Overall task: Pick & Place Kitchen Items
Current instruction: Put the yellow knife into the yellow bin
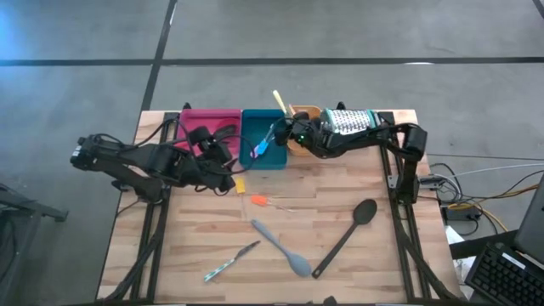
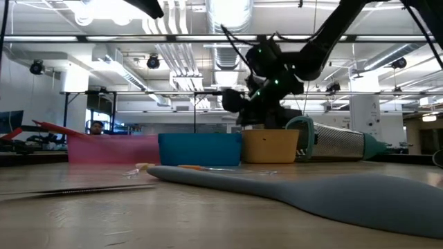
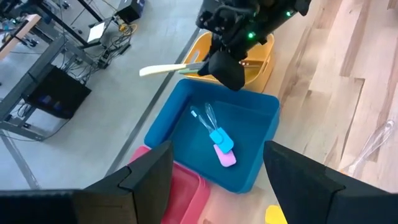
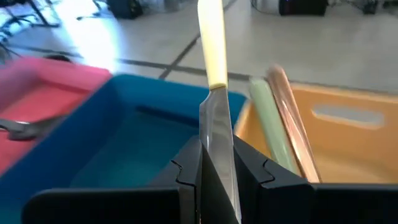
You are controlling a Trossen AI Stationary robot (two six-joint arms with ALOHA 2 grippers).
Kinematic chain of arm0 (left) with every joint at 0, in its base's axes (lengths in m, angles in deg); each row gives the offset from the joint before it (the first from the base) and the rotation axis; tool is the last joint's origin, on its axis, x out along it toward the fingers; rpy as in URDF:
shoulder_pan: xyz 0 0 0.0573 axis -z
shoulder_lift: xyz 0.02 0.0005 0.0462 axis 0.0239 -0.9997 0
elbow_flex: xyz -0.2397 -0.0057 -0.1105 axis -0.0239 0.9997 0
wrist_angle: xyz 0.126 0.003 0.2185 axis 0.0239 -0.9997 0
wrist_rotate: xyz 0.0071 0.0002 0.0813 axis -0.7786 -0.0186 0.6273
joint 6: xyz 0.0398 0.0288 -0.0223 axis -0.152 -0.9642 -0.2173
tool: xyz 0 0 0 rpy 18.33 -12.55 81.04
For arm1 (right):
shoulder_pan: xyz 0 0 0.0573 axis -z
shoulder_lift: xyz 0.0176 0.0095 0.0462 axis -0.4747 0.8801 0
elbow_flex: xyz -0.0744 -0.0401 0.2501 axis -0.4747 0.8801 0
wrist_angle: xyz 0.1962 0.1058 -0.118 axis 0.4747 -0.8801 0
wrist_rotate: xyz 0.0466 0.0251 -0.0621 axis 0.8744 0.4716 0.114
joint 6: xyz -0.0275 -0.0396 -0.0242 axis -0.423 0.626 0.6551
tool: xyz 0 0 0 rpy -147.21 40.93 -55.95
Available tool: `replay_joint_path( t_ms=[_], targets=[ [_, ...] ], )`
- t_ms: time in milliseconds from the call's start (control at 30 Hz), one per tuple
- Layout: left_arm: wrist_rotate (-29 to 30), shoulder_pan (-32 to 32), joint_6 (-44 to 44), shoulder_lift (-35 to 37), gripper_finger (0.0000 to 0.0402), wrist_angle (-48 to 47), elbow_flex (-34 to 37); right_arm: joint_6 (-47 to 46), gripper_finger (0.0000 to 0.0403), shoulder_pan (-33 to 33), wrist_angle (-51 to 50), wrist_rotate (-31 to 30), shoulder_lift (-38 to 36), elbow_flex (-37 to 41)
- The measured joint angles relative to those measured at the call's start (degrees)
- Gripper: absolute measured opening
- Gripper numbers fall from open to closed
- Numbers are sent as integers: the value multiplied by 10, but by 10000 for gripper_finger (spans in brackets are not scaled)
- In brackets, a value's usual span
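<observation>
Right gripper [image 1: 289, 129] clamps a cream-handled knife [image 4: 214, 93] over the seam between the teal tray [image 1: 263, 160] and the orange tray [image 1: 308, 113].

Its 2 dark fingers pinch the flat metal blade, smooth handle pointing up and away; the right wrist view shows that grip, plus a pale green stick and a copper one in the orange tray. The left gripper [image 3: 217, 180], fingers spread wide and holding nothing, hangs at the near left of the trays, beside the pink tray [image 1: 210, 119]; its camera reveals a blue-and-pink whisk [image 3: 217, 137] lying in the teal tray. On the planked wooden table [image 1: 195, 246] nearer in lie a matte grey spoon [image 1: 282, 248], a long black spoon [image 1: 347, 236], an orange-handled tool [image 1: 259, 201] and a slim knife [image 1: 231, 261]. The perforated metal grater [image 1: 350, 120] lies at the far right.
</observation>
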Motion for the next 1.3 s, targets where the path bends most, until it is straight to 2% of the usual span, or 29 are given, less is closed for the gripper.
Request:
replay_joint_path(
  t_ms=[467,967,1300],
  targets=[
    [0,0,0,11,252,-8,0,-24,41,20,0,-1,3,41],
    [0,0,6,11,252,-5,0,-24,42,26,-44,13,3,42],
    [0,0,7,11,252,-5,0,-24,165,26,-50,32,2,43]
  ],
)
